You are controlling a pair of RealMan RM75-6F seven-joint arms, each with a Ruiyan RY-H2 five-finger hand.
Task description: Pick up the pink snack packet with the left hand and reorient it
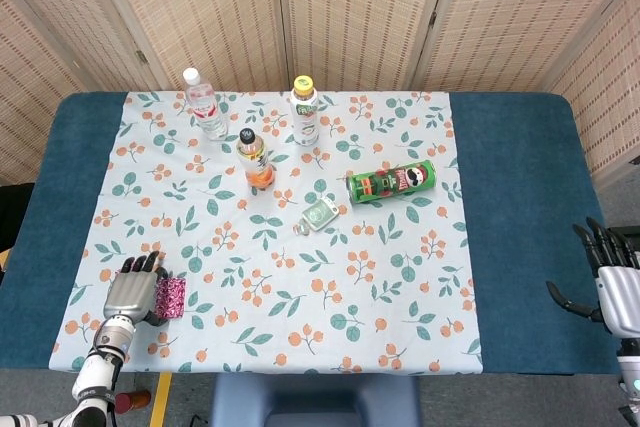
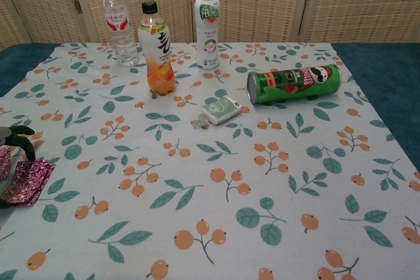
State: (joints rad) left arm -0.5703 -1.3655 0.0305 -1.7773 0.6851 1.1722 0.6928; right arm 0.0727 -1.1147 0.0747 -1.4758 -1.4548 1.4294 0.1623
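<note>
Beside left robot hand (image 1: 133, 292), pink packet (image 1: 172, 296)

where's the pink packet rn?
Near-left corner of the cloth: the pink packet lies flat against the left hand, far from the bottles; in the chest view it sits at the left edge.

Staged test room: woven folding screens (image 1: 350, 7) behind cloth-covered table (image 1: 520, 197).

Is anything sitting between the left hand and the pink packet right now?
Nothing visible. The left hand is right at the pink snack packet, its fingers against the packet's left edge at the near-left corner of the tablecloth. The bottles and the green can lie well away, across the table.
</note>
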